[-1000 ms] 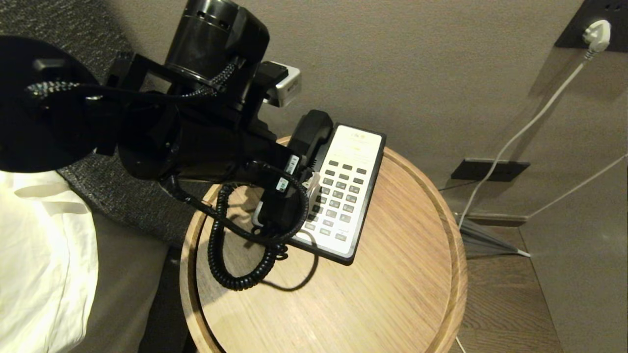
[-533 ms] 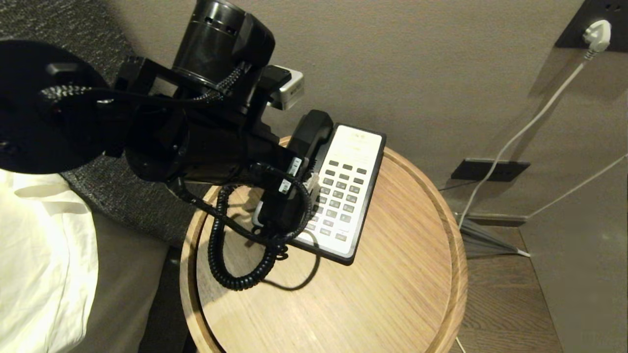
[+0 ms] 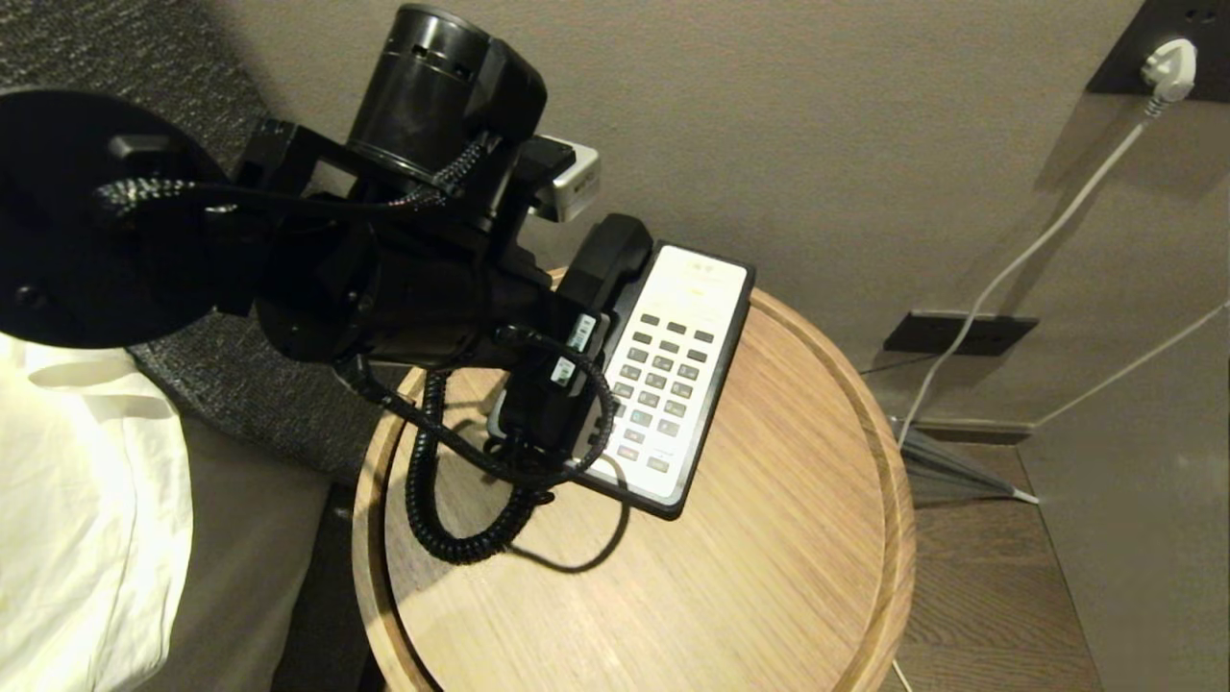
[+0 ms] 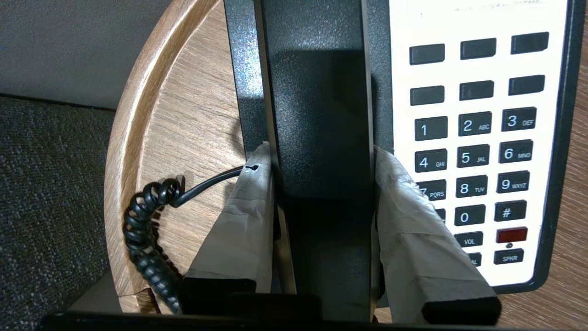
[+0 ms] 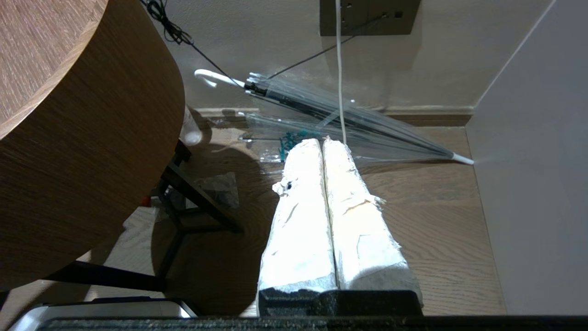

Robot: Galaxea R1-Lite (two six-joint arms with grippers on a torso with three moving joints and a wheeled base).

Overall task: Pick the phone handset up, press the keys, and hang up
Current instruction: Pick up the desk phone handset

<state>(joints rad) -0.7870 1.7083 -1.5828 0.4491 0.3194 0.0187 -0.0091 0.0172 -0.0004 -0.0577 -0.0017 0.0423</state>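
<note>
- Your left pincer (image 4: 321,161) has its taped fingers (image 4: 248,220) pressed against both sides of the phone handset (image 4: 321,115), clamped on its middle.
- The phone handset lies in its cradle along the left side of the phone base (image 3: 673,375), on the far-left part of the round worktop (image 3: 769,577). You have not lifted it yet.
- By my reading you are at the first step only: the grip is made, and the lift, the key presses and the hang-up are all left.
- The keypad (image 4: 477,156) sits just right of the pincer; one taped finger overlaps the edge of the nearest keys, so lift straight up.
- The coiled cord (image 3: 452,500) loops on the worktop at the near left, close to the raised rim (image 3: 370,538). Expect it to drag as the handset rises.
- The bed (image 3: 86,538) stands to the left and the wall (image 3: 865,144) just beyond the phone. Open room lies near and right, over bare wood.
- Your right pincer (image 5: 325,151) hangs low beside the worktop, over the floor, fingers together and holding nothing.
</note>
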